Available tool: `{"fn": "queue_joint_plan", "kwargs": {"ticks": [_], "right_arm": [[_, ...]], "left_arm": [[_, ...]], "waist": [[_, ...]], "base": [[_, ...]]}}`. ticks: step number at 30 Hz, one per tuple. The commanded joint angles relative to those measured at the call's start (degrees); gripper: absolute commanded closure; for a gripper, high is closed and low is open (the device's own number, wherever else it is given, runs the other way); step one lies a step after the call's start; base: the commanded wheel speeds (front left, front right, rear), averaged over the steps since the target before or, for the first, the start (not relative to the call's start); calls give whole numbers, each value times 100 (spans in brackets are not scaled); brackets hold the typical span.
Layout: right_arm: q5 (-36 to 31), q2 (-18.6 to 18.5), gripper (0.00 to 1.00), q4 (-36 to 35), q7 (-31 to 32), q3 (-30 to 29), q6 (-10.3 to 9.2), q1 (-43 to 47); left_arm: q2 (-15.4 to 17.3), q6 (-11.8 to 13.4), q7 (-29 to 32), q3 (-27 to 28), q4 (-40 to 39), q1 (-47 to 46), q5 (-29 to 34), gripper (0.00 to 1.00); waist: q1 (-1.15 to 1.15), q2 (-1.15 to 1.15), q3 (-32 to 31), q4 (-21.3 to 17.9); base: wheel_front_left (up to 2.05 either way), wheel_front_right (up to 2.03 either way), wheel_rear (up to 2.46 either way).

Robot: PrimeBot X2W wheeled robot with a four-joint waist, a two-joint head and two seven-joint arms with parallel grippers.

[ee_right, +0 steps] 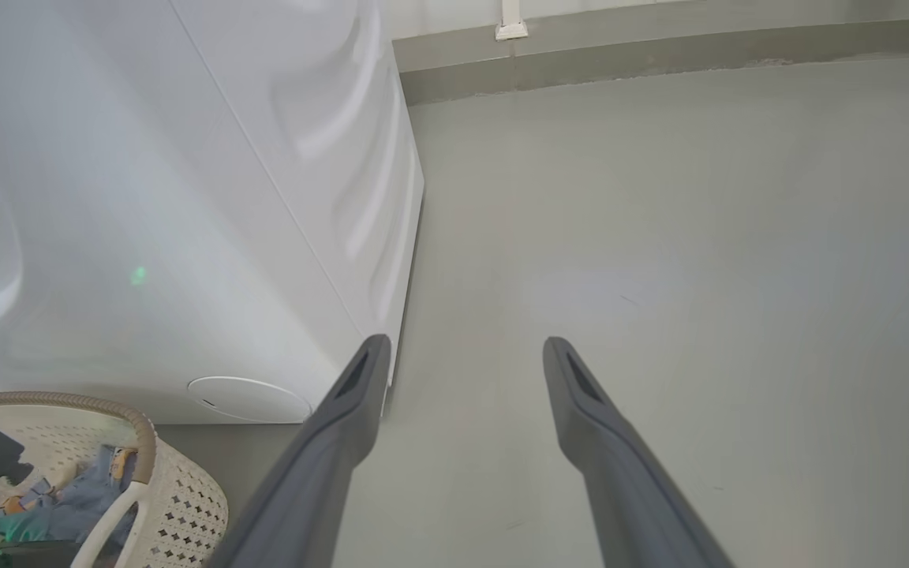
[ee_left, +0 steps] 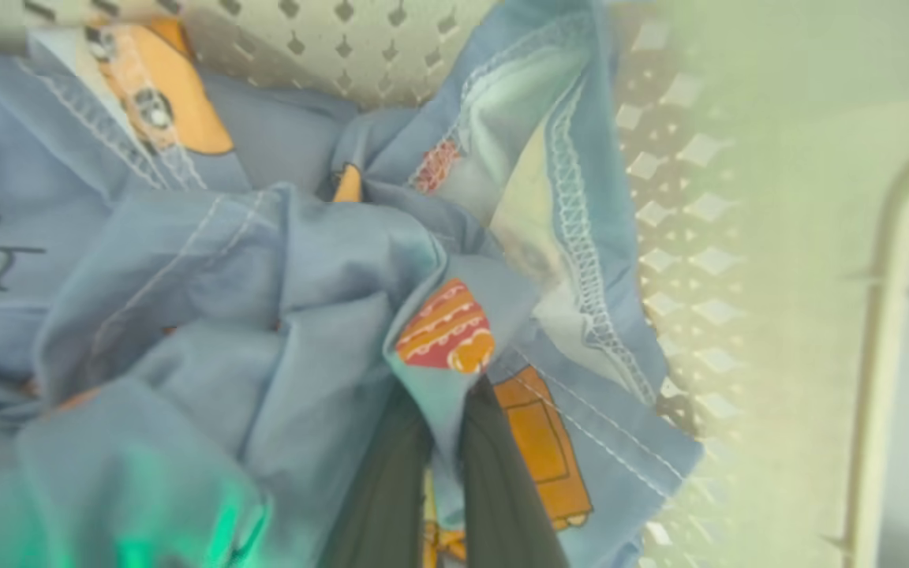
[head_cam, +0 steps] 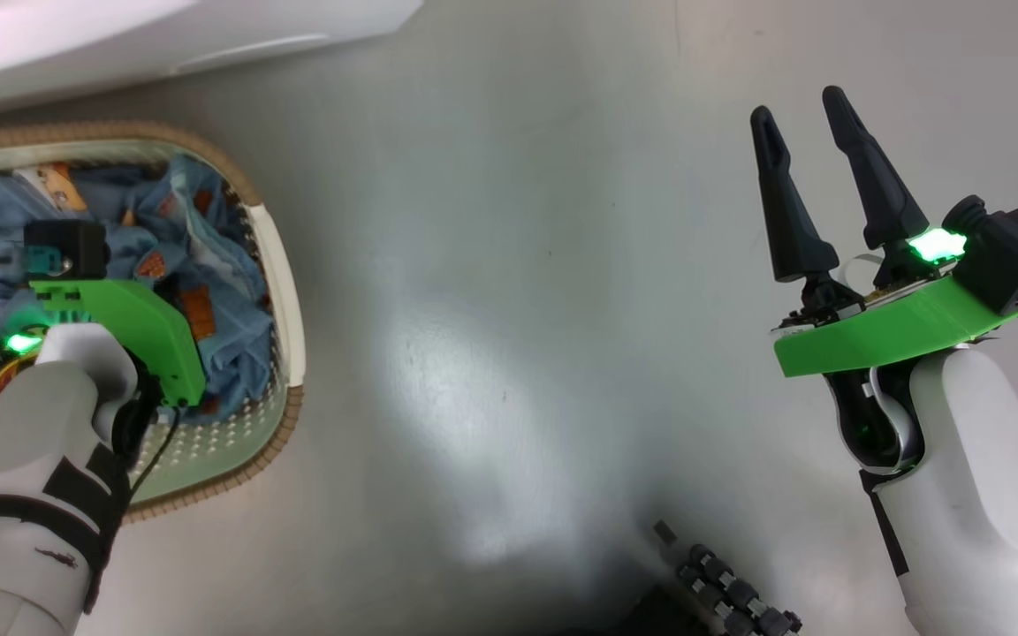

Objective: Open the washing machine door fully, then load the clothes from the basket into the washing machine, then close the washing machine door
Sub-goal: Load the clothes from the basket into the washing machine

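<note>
The cream basket (head_cam: 284, 291) with its brown rim sits on the floor at the left, holding the light blue clothes (head_cam: 208, 265) with orange prints. My left arm reaches down into it, its green wrist mount (head_cam: 129, 327) covering the fingers. In the left wrist view my left gripper (ee_left: 443, 418) is shut on a fold of the clothes (ee_left: 265, 300), pinched between the dark fingers (ee_left: 502, 481). My right gripper (head_cam: 796, 106) hangs open over bare floor at the right, holding nothing. The washing machine (head_cam: 164, 35) stands behind the basket. Its door is out of view.
The right wrist view has my right gripper (ee_right: 466, 347) beside the washing machine (ee_right: 186, 197) corner, with the basket (ee_right: 178, 505) at lower left. Grey floor (head_cam: 518, 309) stretches between the arms to a wall skirting (ee_right: 660, 71). A black segmented part (head_cam: 730, 596) lies at the bottom edge.
</note>
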Motion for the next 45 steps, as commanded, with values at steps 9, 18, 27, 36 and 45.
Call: {"fn": "queue_joint_plan", "kwargs": {"ticks": [9, 18, 27, 36, 45], "right_arm": [[34, -11, 0, -33, -27, 116, 9, 221], [54, -78, 0, 66, -27, 129, 9, 359], [77, -155, 0, 175, -27, 42, 9, 598], [122, -189, 0, 297, -27, -26, 9, 881], [161, -247, 0, 375, -27, -79, 9, 1169]], "left_arm": [[109, -14, -640, -42, -300, 591, -387, 100], [162, -14, -1119, -189, -796, 1132, -721, 100], [285, -14, -1189, 308, -1666, 1622, -603, 100], [173, -14, -1191, 1371, -2705, 2495, 101, 100], [-69, -14, -1191, 2195, -3711, 3260, 793, 100]], "waist": [[0, 0, -637, 235], [0, 0, -1394, 552], [0, 0, -2086, 941], [0, 0, -2750, 1227], [0, 0, -3356, 1463]], "base": [[0, 0, 0], [0, 0, 0], [0, 0, 0], [0, 0, 0], [0, 0, 0]]}}
